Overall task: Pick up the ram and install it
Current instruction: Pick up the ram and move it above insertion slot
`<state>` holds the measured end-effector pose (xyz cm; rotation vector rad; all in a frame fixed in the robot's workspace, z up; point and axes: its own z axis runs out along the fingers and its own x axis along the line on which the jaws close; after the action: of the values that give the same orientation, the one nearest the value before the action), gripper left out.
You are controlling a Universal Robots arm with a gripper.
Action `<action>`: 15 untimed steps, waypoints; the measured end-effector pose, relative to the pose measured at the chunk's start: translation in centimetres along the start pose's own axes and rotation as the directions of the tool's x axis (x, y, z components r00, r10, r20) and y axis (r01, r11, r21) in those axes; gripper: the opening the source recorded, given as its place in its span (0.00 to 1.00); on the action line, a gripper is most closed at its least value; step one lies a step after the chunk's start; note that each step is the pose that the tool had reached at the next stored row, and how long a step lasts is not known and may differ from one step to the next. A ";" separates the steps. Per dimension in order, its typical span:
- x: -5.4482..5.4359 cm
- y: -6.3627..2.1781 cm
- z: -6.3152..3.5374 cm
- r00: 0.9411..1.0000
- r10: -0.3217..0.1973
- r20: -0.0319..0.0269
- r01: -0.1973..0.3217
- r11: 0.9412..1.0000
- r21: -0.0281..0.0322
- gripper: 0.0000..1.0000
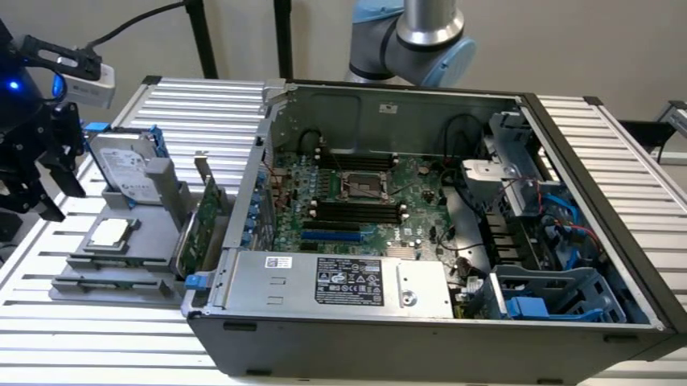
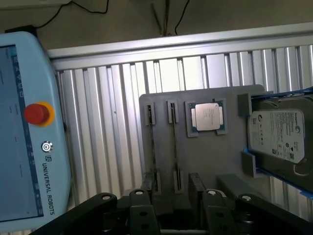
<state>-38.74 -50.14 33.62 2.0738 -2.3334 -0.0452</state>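
Two thin dark strips stand on edge between pairs of clips on the grey tray (image 2: 225, 166). They look like the ram (image 2: 152, 147) seen edge-on, with a second stick (image 2: 174, 147) beside it. My gripper (image 2: 176, 215) hangs above the tray close to these strips. Its black fingers (image 2: 142, 215) are spread apart with nothing between them. In the exterior view the gripper (image 1: 54, 189) is at the far left, over the tray (image 1: 102, 285) and well away from the open computer case (image 1: 429, 338). The motherboard's long black slots (image 1: 355, 213) lie in the middle of the case.
The tray also holds a silver processor chip (image 2: 208, 117), a hard drive (image 2: 279, 134) and a green expansion card (image 1: 199, 229). A light-blue teach pendant (image 2: 24, 132) with a red button lies beside the ribbed metal table (image 2: 107, 112). A power supply (image 1: 343, 281) fills the case's front.
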 end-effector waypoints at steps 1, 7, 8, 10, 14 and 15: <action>0.1 -0.02 0.19 1.000 0.000 0.000 0.000 1.000 0.000 0.42; 0.3 -0.16 1.27 1.000 0.000 0.000 0.000 1.000 0.000 0.42; 0.3 -0.18 1.45 1.000 0.000 0.000 0.000 1.000 0.000 0.42; 0.3 -0.20 1.82 1.000 -0.001 0.000 0.001 1.000 0.000 0.42; 0.3 -0.22 2.54 1.000 -0.004 0.000 0.004 1.000 0.000 0.42; 0.3 -0.23 2.72 1.000 -0.004 0.000 0.004 1.000 0.000 0.42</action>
<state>-38.64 -50.47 30.89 2.0785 -2.3292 -0.0451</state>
